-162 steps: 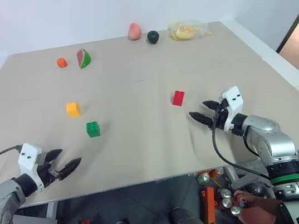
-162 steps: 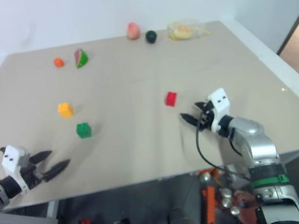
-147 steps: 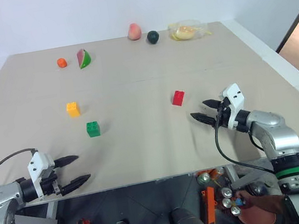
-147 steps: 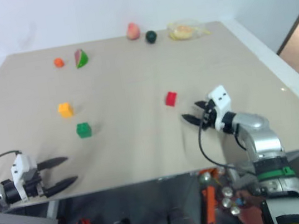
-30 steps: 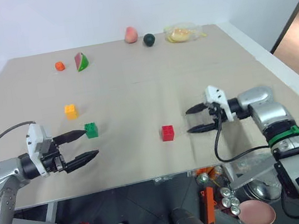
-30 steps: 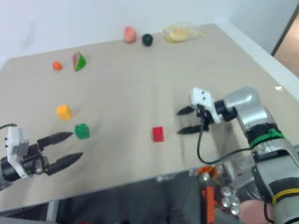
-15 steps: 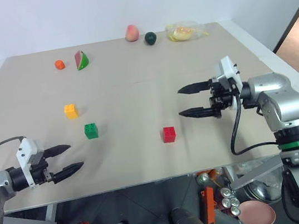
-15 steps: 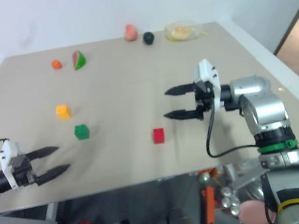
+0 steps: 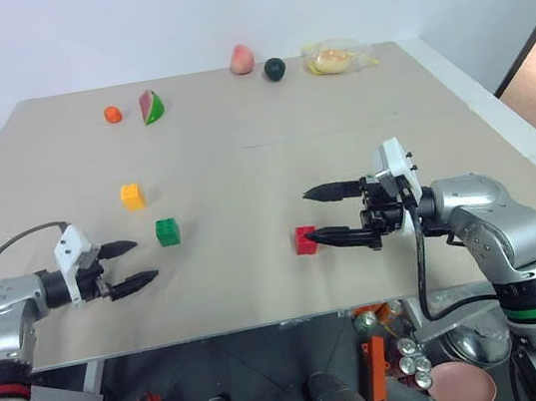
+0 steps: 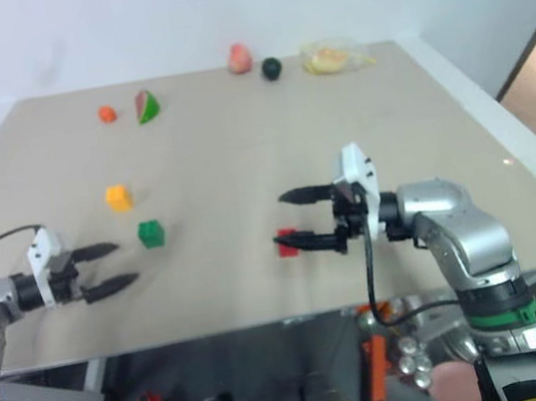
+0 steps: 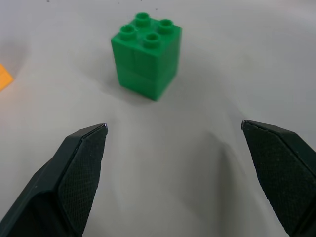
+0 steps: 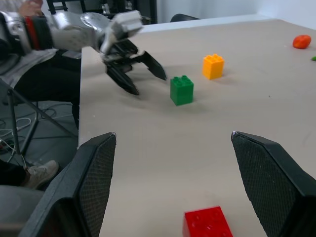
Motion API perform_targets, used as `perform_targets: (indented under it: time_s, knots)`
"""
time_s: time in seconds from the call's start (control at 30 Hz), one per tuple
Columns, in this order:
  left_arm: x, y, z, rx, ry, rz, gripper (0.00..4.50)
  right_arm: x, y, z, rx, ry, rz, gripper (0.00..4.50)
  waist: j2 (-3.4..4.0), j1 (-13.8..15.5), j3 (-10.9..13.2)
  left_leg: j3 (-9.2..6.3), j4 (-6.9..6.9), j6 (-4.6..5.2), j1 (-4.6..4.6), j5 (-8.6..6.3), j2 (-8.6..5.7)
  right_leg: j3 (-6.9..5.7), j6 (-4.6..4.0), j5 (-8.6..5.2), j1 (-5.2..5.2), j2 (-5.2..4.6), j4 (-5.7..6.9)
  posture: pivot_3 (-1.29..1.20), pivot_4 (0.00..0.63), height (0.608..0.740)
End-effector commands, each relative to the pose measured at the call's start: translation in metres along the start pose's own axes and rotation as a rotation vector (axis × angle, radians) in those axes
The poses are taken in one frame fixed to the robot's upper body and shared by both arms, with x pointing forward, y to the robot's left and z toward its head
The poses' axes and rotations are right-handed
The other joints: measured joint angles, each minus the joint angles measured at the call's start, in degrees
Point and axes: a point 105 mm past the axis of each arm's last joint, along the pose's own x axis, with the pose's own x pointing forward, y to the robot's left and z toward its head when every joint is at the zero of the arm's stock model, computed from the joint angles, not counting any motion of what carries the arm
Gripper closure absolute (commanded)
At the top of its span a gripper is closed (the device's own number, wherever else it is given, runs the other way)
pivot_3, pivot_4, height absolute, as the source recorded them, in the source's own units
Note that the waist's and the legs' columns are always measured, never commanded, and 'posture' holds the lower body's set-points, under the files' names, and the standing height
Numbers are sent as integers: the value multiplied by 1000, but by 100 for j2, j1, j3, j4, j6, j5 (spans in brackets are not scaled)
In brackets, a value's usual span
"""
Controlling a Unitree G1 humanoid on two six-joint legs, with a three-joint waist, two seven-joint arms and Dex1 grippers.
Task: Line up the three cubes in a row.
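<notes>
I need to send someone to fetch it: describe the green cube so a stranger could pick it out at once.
On the beige table, look at the near left part, just ahead of the left gripper. The green cube is a small studded block standing alone there. Its nearest neighbour, the yellow cube, sits farther back, and the red cube lies off to the right.

No readable text, labels, brands or numbers anywhere in these views. Nothing printed on anything that lies on the table.
</notes>
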Motion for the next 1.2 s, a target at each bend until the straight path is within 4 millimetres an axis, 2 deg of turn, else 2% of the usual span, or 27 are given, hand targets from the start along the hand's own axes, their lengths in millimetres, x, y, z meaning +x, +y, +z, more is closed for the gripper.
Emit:
perform_targets:
  time_s: [0.03,0.43,0.77,0.8,0.83,1.07,1.1,1.2]
  knots:
    - [7,9,3,27,0,3,0,-7,5,17,-46,-35,-31,654,-1,12,0,-1,0,0,-2,0,0,0,3,0,0,0,0,0,150,740]
    - [44,14,13,35,-22,-49,0,-17,11,18,-39,-23,-87,654,-3,34,-2,-8,9,1,-9,1,-3,0,16,6,2,1,0,0,150,740]
    - [59,17,24,48,-34,-50,0,-19,10,14,-32,-18,-112,654,-3,34,-2,-11,11,1,-11,1,-4,0,34,16,4,1,0,0,150,740]
    - [60,16,24,49,-37,-54,503,-19,10,13,-32,-17,-113,612,-3,33,-2,-11,11,1,-11,1,-4,0,43,21,4,1,0,0,150,740]
    - [61,15,25,48,-45,-62,555,-19,10,13,-32,-17,-114,612,-4,30,-2,-11,11,1,-11,1,-4,0,43,21,4,1,0,0,150,740]
    - [58,16,26,67,-39,-69,2805,-17,7,12,-37,-17,-120,612,-3,27,-2,-14,10,1,-11,1,-4,-1,44,21,4,3,0,0,150,740]
    - [58,16,27,73,-33,-74,2928,-17,7,12,-38,-17,-120,612,-3,27,-2,-14,10,1,-11,1,-4,-1,44,21,4,3,0,0,150,740]
    - [56,15,28,96,-16,-94,2928,-17,6,12,-39,-18,-120,612,-3,25,-2,-14,10,1,-10,1,-4,-1,43,22,4,4,0,0,150,740]
